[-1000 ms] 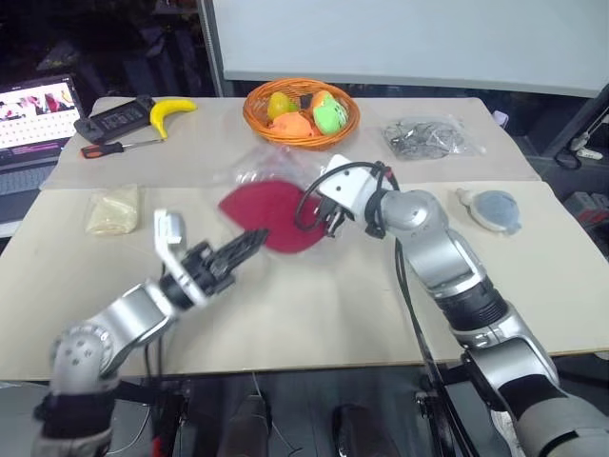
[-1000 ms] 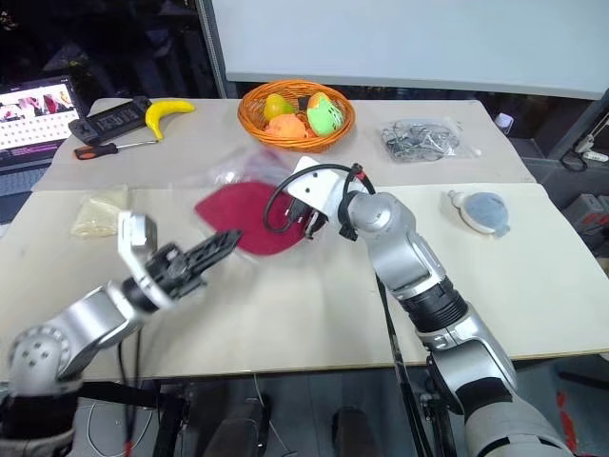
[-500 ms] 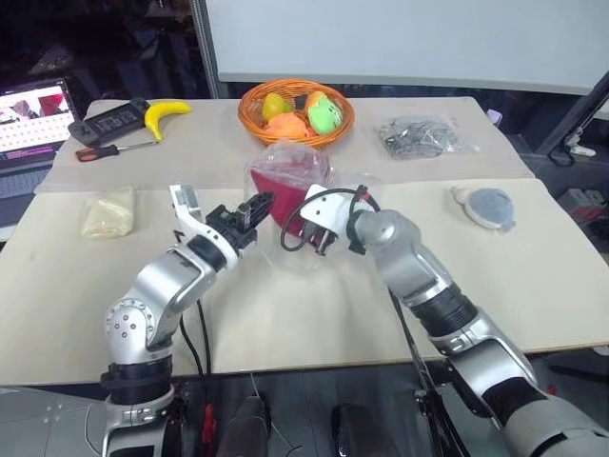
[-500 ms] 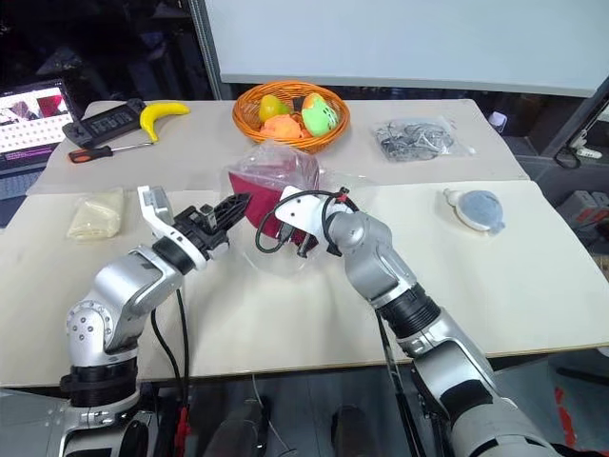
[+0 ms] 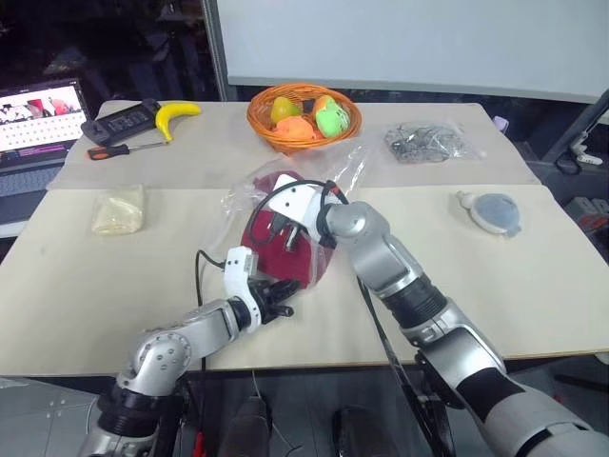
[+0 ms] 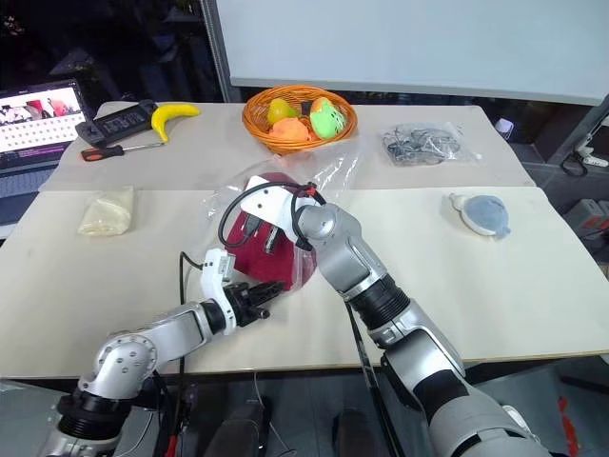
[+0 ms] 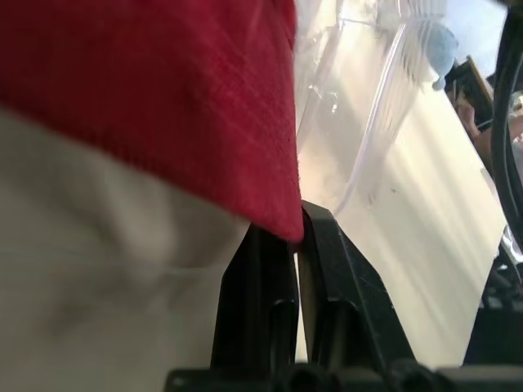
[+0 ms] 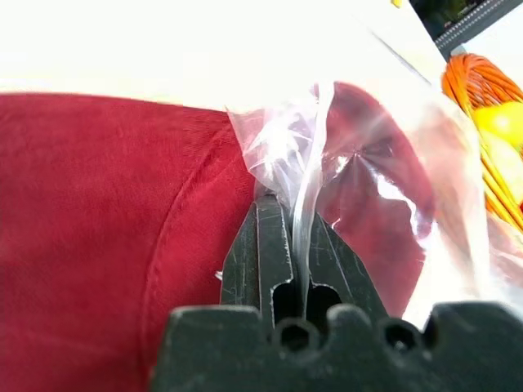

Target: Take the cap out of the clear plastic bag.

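Note:
The dark red cap [image 5: 276,255] lies mid-table, partly inside the crinkly clear plastic bag [image 5: 328,171], with its near part drawn toward the table's front. My left gripper [image 5: 284,290] sits low at the cap's near edge. In the left wrist view its fingers [image 7: 327,245] are shut on the cap's red rim [image 7: 204,122]. My right gripper [image 5: 278,233] hovers over the cap's top, pointing down and left. In the right wrist view its fingers [image 8: 261,245] are shut on a fold of the bag's film [image 8: 302,188], with the cap [image 8: 106,212] behind it.
An orange basket [image 5: 303,138] of fruit stands just behind the bag. A banana [image 5: 177,114], a black device [image 5: 122,120], a screwdriver [image 5: 122,149] and a laptop [image 5: 38,109] are at far left. A pale yellow packet [image 5: 119,211] lies left, a bag of grey items [image 5: 428,143] and a bluish disc [image 5: 493,211] right.
My left gripper has dropped toward the table's front edge, pulling the cap's edge with it. My right gripper has shifted left, keeping hold of the bag. The camera view also shifted.

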`<act>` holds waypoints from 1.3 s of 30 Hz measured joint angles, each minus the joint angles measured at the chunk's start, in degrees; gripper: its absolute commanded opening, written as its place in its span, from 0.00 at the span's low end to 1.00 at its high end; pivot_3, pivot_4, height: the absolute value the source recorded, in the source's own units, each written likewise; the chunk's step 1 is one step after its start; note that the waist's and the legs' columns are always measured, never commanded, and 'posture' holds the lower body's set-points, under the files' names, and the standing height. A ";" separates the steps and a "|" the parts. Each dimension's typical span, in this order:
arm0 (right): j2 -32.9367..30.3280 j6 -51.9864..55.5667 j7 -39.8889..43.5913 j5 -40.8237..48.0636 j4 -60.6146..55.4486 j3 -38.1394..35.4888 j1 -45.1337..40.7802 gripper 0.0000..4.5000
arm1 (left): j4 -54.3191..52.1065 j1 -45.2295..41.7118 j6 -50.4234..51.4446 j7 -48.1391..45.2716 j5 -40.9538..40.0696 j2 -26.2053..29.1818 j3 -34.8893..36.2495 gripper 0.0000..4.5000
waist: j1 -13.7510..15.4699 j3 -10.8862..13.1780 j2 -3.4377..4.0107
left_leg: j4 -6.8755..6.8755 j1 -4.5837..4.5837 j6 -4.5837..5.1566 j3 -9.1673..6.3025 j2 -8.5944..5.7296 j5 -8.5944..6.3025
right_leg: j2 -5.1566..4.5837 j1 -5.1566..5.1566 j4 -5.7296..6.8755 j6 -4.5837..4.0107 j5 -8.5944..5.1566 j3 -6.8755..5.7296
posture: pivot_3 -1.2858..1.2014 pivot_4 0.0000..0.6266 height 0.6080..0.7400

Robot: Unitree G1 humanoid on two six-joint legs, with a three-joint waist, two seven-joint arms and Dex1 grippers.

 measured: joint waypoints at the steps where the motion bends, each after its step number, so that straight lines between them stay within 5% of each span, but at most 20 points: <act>1: 0.11 -0.03 -0.06 0.01 0.20 -0.01 -0.15 0.00 | 0.59 -0.53 0.16 0.09 0.61 -1.58 0.09 0.01 | 0.06 0.00 0.00 | 0.00 0.00 0.00 -0.01 0.01 0.00 | 0.01 0.00 0.01 0.00 0.00 0.00 | 0.52 0.24 1.00; 6: 0.30 -0.48 -0.12 0.00 0.72 -0.03 -0.82 0.00 | 0.10 0.02 2.95 0.24 -0.08 -3.30 3.10 0.01 | -0.69 0.00 -0.01 | -0.08 -0.01 0.00 0.00 0.03 0.00 | 0.02 -0.07 0.02 -0.02 0.00 0.03 | 0.52 0.24 1.00; 11: 0.47 -1.20 -0.04 0.05 0.72 0.00 -0.82 0.00 | -3.89 5.74 7.08 3.50 -13.76 -1.01 11.20 0.01 | -1.53 0.00 0.00 | -0.17 -0.07 0.03 0.01 0.07 -0.02 | 0.00 -0.19 0.01 -0.03 -0.01 0.07 | 0.52 0.24 1.00; 16: 0.58 -2.38 -0.05 0.06 0.89 0.01 -0.86 0.00 | -10.25 15.67 6.07 7.15 -33.13 7.10 20.17 0.01 | -1.99 0.01 0.01 | -0.16 -0.06 0.02 0.00 0.10 -0.02 | -0.02 -0.18 0.01 -0.05 -0.01 0.07 | 0.52 0.24 1.00; 21: 0.59 -3.57 -0.06 0.07 1.21 0.04 -0.85 0.00 | -14.37 22.33 2.51 8.17 -43.06 10.73 23.30 0.01 | -1.28 0.02 0.03 | -0.15 -0.06 0.02 0.01 0.06 -0.02 | -0.05 -0.15 -0.02 -0.07 -0.02 0.03 | 0.52 0.24 1.00; 32: 0.74 -5.42 0.03 0.13 1.61 0.03 -0.85 0.00 | -21.22 34.50 -3.48 -7.04 -44.45 13.11 26.25 0.01 | -1.30 0.02 0.04 | -0.32 -0.05 0.01 0.07 0.12 -0.02 | -0.01 -0.27 -0.03 -0.22 -0.10 0.03 | 0.52 0.24 1.00; 39: 0.86 -6.35 0.30 0.60 1.70 0.02 -0.86 0.00 | -25.00 41.39 -6.96 -17.08 -44.44 21.34 27.73 0.01 | -1.20 0.03 0.05 | -0.37 -0.05 0.01 0.09 0.13 -0.03 | -0.03 -0.29 -0.05 -0.25 -0.12 0.03 | 0.52 0.24 1.00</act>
